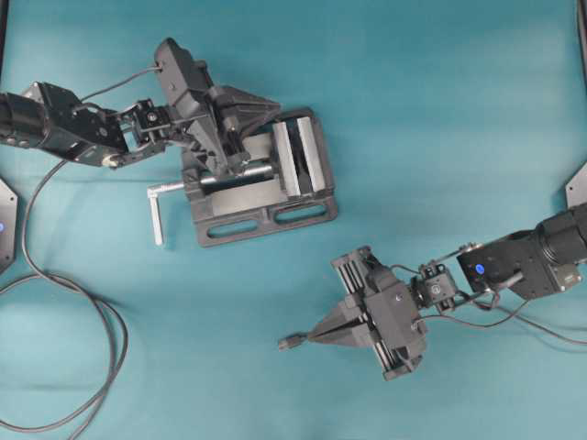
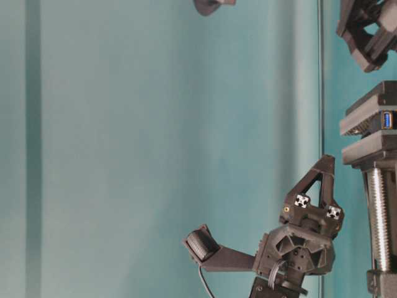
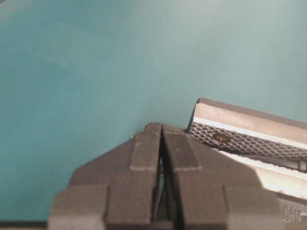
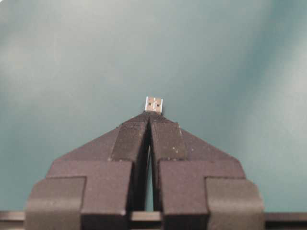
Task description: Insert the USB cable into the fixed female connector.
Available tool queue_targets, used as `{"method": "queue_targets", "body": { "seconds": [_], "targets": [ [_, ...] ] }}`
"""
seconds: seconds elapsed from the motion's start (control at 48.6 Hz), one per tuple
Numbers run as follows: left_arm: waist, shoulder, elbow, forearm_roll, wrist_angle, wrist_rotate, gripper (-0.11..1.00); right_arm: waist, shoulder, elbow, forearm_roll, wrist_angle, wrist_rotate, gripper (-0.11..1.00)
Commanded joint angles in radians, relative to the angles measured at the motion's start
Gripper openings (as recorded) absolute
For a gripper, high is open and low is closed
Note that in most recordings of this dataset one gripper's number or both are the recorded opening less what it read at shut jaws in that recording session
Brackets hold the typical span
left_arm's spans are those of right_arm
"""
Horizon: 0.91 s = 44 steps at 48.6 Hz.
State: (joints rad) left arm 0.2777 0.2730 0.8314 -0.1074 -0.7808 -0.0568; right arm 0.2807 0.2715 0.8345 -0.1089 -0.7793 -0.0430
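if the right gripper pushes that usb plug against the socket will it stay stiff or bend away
Probably stiff enough: the USB cable shows only the plug's body and short metal tip past the closed fingertips of the right gripper, so little length is free to flex. It may twist or slip, since only the narrow tips pinch it. The trailing cable looks thin and floppy, offering no support.

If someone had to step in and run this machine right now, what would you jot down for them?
Right gripper: shut on the USB plug, whose metal tip sticks out past the fingertips, held over bare table.
Left gripper: shut, at the vise; it holds nothing.
Socket: blue-lined opening clamped in the vise.
Done: plug picked up.
Left: carry the plug across to the vise, line it up with the socket and push it in. They are well apart for now.
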Motion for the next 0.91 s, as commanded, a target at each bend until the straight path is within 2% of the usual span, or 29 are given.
{"method": "queue_targets", "body": {
  "seconds": [0.0, 0.391, 0.617, 0.679, 0.761, 0.823, 0.885],
  "targets": [
    [-0.02, -0.048, -0.014, 0.025, -0.006, 0.011, 0.01, 0.008, -0.014, -0.017, 0.0, -0.006, 0.005, 0.0],
    [-0.078, -0.138, 0.032, 0.025, 0.091, 0.0, -0.02, 0.028, -0.015, -0.02, 0.0, 0.054, 0.026, 0.01],
    [-0.098, -0.201, 0.052, 0.025, 0.201, 0.002, 0.0, 0.028, -0.015, -0.02, 0.0, 0.072, 0.081, 0.01],
    [-0.098, -0.227, 0.064, 0.025, 0.207, -0.002, 0.05, 0.028, -0.015, -0.02, 0.0, 0.057, 0.087, 0.01],
    [-0.101, -0.261, 0.086, 0.025, 0.207, -0.002, 0.18, 0.02, -0.014, -0.021, 0.002, 0.055, 0.098, 0.01],
    [-0.104, -0.288, 0.104, 0.025, 0.21, -0.003, 0.34, 0.012, -0.015, -0.021, 0.002, 0.052, 0.11, 0.01],
    [-0.115, -0.321, 0.123, 0.025, 0.215, -0.003, 0.53, 0.005, -0.014, -0.026, 0.0, 0.049, 0.123, 0.06]
  ]
}}
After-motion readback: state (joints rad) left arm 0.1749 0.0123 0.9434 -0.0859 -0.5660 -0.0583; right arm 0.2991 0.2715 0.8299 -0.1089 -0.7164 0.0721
